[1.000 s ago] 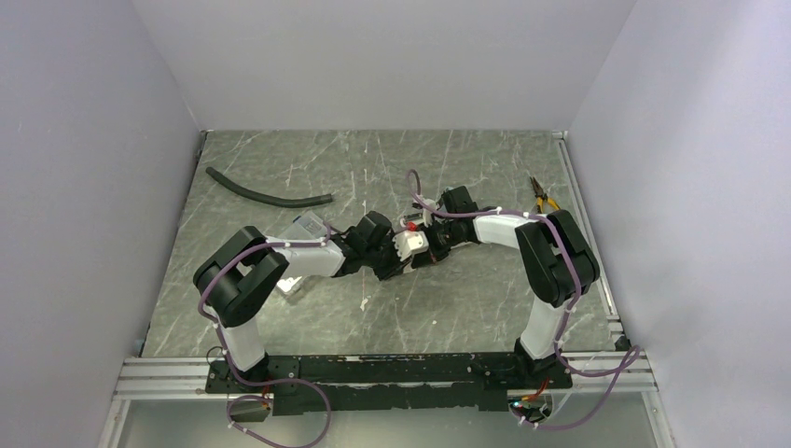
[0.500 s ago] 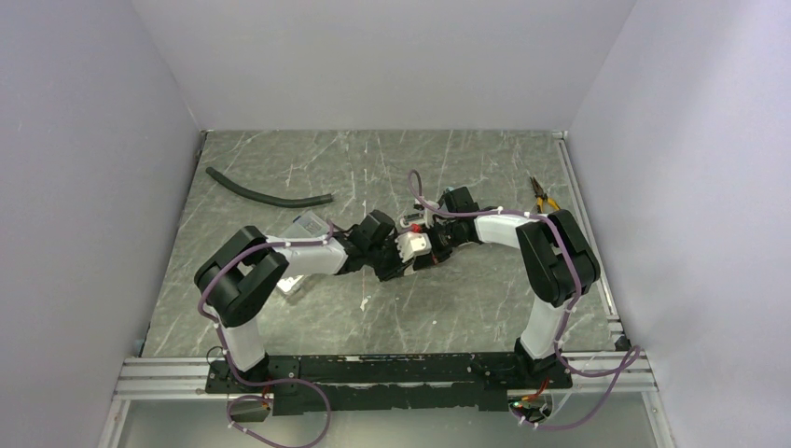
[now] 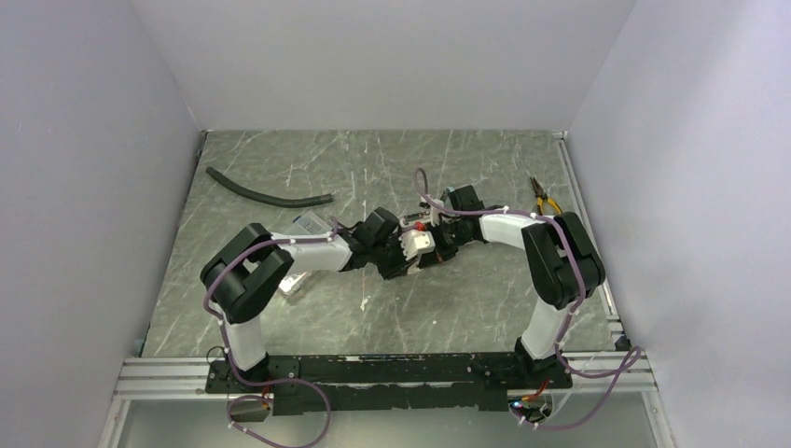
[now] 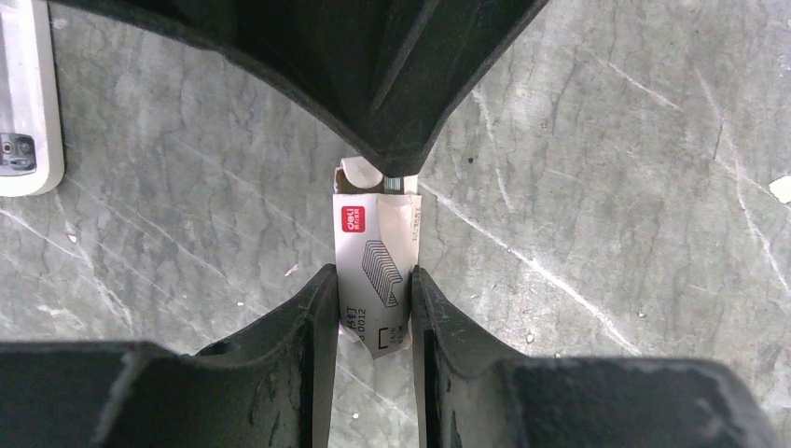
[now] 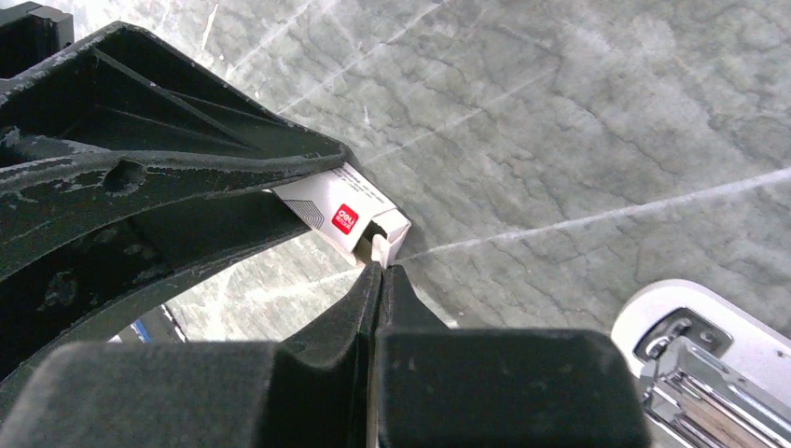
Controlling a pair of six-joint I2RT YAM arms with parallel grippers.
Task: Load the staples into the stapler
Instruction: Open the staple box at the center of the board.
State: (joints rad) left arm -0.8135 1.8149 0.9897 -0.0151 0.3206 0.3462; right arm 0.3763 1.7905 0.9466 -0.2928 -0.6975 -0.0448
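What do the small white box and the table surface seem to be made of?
The staple box: likely thin matte cardboard, given its printed face and bent flap. The table: grey-green marbled surface with white veins, either stone or printed laminate.

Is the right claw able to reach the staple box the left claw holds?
Probably yes. The left claw grips the staple box only by its sides, so the opened end sticks out, and the right claw has its closed tips right at that end.

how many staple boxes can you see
1. The staple box is gripped between the jaws of the left gripper, near the middle of the table; the right gripper pinches its open end flap. More could be hidden out of sight.
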